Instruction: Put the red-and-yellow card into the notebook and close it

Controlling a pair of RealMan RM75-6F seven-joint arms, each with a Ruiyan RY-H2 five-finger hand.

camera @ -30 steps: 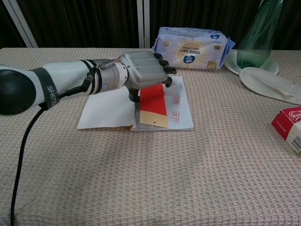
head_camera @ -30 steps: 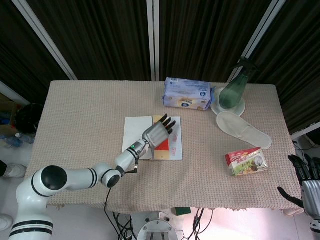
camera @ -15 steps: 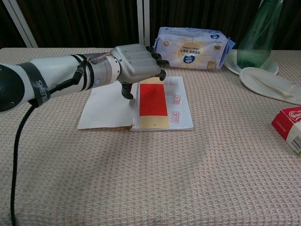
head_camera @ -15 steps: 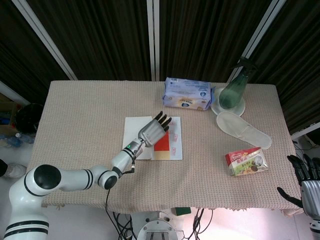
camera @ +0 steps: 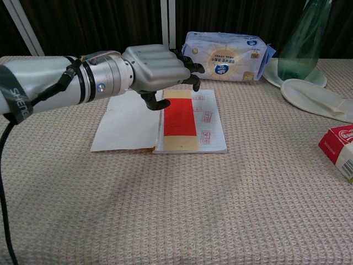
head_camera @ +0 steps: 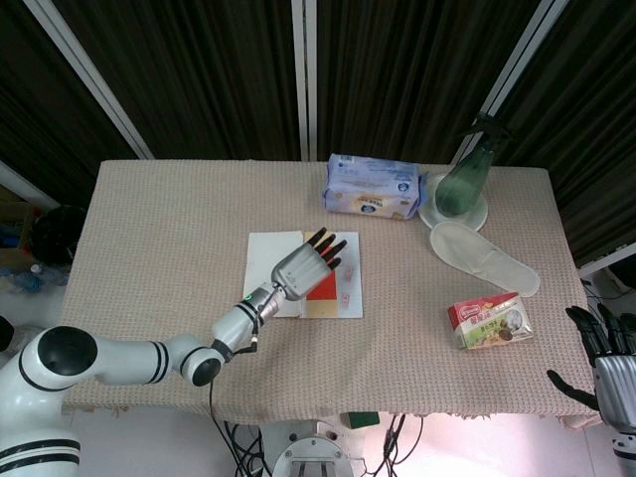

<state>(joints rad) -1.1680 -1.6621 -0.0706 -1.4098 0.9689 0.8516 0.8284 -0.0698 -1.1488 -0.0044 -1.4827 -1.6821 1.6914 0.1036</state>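
Note:
The notebook lies open in the middle of the table. The red-and-yellow card lies flat on its right page, just right of the spine. My left hand hovers above the notebook's far part, fingers spread and pointing right, holding nothing and not touching the card. My right hand is off the table's right edge, low in the head view, fingers apart and empty.
A blue-white tissue pack lies behind the notebook. A green spray bottle stands on a white plate at the back right, a white slipper lies in front of it, and a snack box sits near the front right.
My left hand let go of the card, which now lies flat on the right page. The hand rose and drew back towards the left.

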